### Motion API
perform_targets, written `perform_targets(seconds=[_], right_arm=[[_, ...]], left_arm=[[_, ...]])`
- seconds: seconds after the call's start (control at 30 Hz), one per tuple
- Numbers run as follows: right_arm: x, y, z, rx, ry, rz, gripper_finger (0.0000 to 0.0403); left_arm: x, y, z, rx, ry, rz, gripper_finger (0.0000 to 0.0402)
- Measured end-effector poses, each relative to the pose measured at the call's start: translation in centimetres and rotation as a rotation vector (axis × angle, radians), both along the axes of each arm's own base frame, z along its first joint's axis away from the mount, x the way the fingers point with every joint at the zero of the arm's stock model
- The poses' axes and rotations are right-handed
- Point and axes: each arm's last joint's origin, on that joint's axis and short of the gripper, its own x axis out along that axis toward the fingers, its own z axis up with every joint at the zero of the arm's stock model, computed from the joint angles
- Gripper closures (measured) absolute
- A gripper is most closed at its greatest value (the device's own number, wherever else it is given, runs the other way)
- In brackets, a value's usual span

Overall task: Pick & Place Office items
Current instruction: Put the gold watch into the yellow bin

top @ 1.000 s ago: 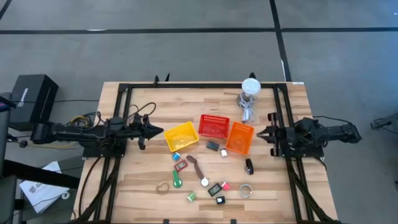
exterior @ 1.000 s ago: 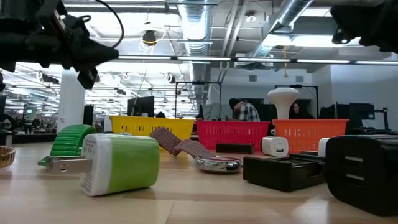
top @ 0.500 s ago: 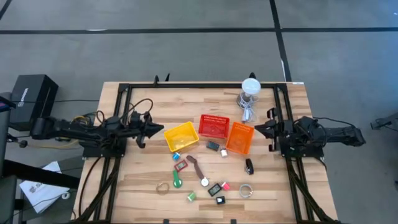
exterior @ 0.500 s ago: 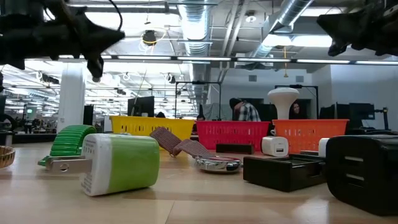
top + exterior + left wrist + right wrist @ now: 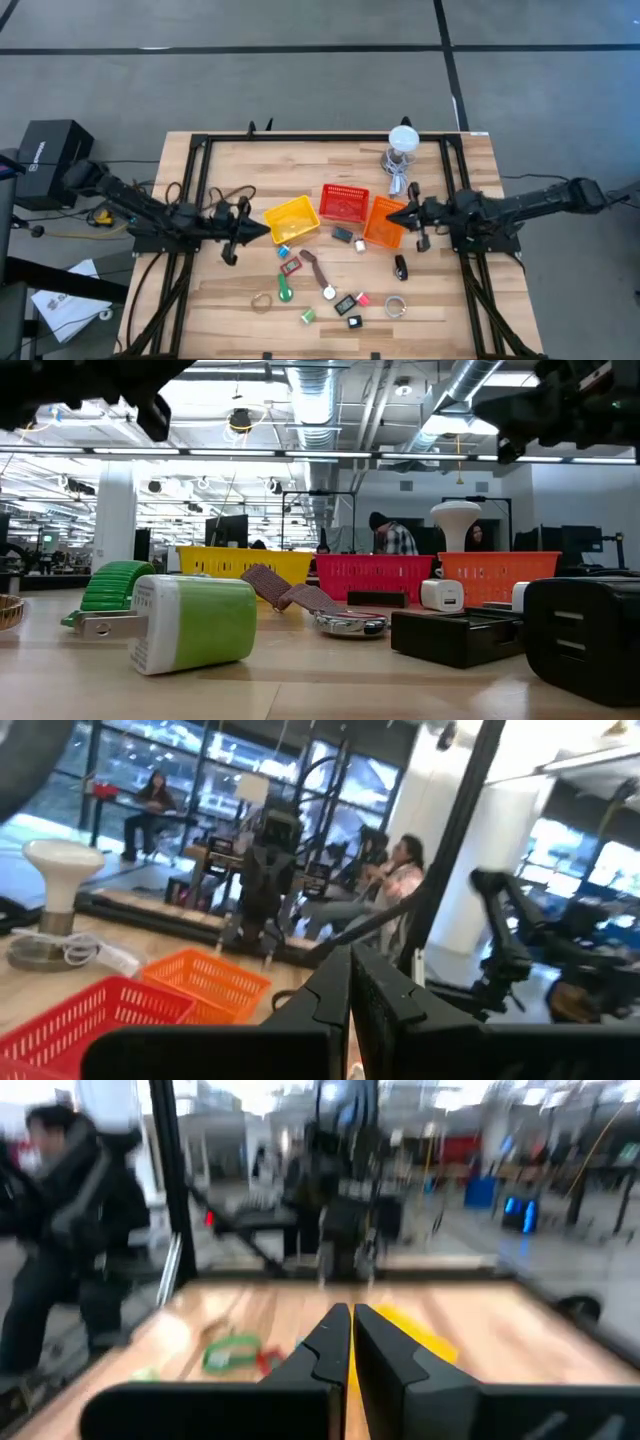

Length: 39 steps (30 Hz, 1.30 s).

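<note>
nearest the low camera lay the green-and-white plug (image 5: pixel 195 622) and a black block (image 5: pixel 585 638), part of the office items scattered on the front half of the wooden table (image 5: pixel 230 320), none of them in a basket yet. the likely trouble from here was crowding: the pieces sat close together, so a gripper coming down on 1 could nudge a neighbour, and the thin brown strip (image 5: pixel 314 267) and the small ring (image 5: pixel 396 307) looked hard to pinch flat off the wood.

farther back, the left gripper (image 5: pixel 262 232) hung in the air just beside the yellow basket (image 5: pixel 291 218), and the right gripper (image 5: pixel 396 215) hung at the edge of the orange basket (image 5: pixel 386 221); a careless sweep could knock either basket, or the red basket (image 5: pixel 343 203) between them.

the fingers (image 5: pixel 340 1010) of the left gripper were pressed together, holding nothing. the right gripper's fingers (image 5: pixel 345 1345) were likewise clenched and empty, touching nothing.
</note>
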Motion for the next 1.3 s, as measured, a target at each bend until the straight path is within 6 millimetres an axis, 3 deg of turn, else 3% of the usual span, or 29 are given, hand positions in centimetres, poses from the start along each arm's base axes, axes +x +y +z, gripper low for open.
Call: perform_targets(seconds=[0.17,0.3,0.57,0.77,0.97,1.3], right_arm=[[2.5,0.8,1.0,-0.052,0.062,0.030,0.0392],[4.3,1.1,1.6,-0.065,0.097,0.036,0.0392],[6.6,1.4,0.6,-0.079,0.219,0.041,0.0392],[7.7,1.5,1.0,-0.082,0.227,0.041,0.0392],[8.3,1.6,0.6,-0.085,0.249,0.041,0.0392],[8.3,1.6,0.5,-0.083,0.261,0.041,0.0392]], left_arm=[[1.8,-2.8,1.0,0.065,0.113,-0.067,0.0400],[3.3,-4.8,1.8,0.104,0.317,-0.081,0.0400],[4.9,-7.0,3.5,0.077,0.765,-0.052,0.0400],[5.2,-7.6,2.1,-0.094,0.925,-0.073,0.0391],[4.9,-7.7,-0.2,-0.082,1.135,-0.072,0.0352],[5.9,-9.6,-5.2,0.023,1.318,-0.062,0.0270]])
